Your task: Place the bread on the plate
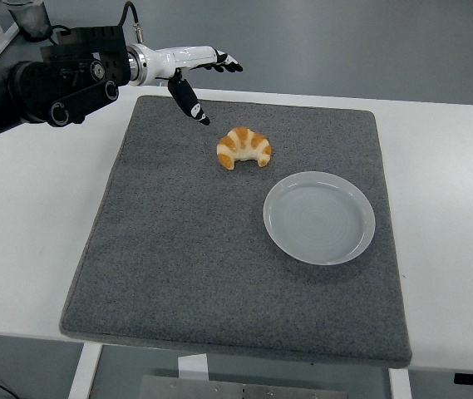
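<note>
Bread [244, 148], a croissant with golden and pale bands, lies untouched on the far half of the grey mat [178, 249], its curved back toward the far edge and its two tips pointing toward me. My left hand [193, 66] hovers above the mat's far left corner, up and to the left of the croissant and apart from it. My fingers [224, 61] are stretched out loosely toward the right and grasp nothing, while my thumb [188, 101] hangs down toward the mat. Behind the white palm, my black forearm [49, 83] runs back to the left edge. Nearer me and to the right of the croissant, the pale plate [319, 218] sits on the mat, close to the croissant but not touching it. The mat covers the middle of the white table [28, 216].
</note>
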Available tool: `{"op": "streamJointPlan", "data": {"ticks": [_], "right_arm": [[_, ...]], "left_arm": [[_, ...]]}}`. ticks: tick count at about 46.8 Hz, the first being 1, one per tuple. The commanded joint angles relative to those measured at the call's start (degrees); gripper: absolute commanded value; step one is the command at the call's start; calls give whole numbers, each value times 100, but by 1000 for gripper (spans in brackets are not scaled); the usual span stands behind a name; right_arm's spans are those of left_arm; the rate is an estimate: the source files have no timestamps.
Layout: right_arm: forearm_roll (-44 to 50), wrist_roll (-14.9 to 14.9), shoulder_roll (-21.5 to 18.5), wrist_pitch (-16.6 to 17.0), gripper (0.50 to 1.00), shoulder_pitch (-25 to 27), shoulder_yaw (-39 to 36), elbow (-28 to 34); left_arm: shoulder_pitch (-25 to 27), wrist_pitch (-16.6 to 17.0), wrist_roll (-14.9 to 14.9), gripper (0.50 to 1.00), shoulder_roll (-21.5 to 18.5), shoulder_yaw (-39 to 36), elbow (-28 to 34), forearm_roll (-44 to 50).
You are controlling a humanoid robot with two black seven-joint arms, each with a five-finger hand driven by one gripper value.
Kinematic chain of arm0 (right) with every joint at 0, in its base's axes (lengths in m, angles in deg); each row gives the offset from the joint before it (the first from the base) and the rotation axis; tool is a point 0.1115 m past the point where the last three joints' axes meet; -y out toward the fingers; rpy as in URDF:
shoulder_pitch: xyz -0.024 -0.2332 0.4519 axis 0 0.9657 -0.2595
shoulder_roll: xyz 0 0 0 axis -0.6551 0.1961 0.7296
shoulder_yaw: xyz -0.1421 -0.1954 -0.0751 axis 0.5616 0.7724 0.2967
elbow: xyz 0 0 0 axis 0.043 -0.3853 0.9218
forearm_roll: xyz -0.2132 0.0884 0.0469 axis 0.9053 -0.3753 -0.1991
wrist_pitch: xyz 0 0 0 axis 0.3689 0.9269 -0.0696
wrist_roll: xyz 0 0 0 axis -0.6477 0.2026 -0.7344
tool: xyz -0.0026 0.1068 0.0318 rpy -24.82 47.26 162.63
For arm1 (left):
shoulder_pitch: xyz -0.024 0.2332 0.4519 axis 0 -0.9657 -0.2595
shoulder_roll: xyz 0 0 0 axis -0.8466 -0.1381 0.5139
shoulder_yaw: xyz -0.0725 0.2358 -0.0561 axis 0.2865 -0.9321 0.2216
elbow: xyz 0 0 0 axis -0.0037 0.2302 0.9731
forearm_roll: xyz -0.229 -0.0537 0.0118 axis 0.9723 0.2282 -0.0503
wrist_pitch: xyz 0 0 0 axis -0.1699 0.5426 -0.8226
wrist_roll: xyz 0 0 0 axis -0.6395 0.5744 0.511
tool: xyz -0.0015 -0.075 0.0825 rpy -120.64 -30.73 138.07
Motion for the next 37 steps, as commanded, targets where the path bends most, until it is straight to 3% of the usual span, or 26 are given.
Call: {"op": "streamJointPlan", "data": {"ticks": [1,18,37], "right_arm": [[0,0,0,0,952,2,0,0],[0,0,0,0,952,2,0,0],[0,0,0,0,952,2,0,0]], "left_arm": [[-62,2,160,994,197,20,-173,12],[-510,72,749,990,935,205,-454,100],[-853,177,784,971,1489,345,-1035,92]]}}
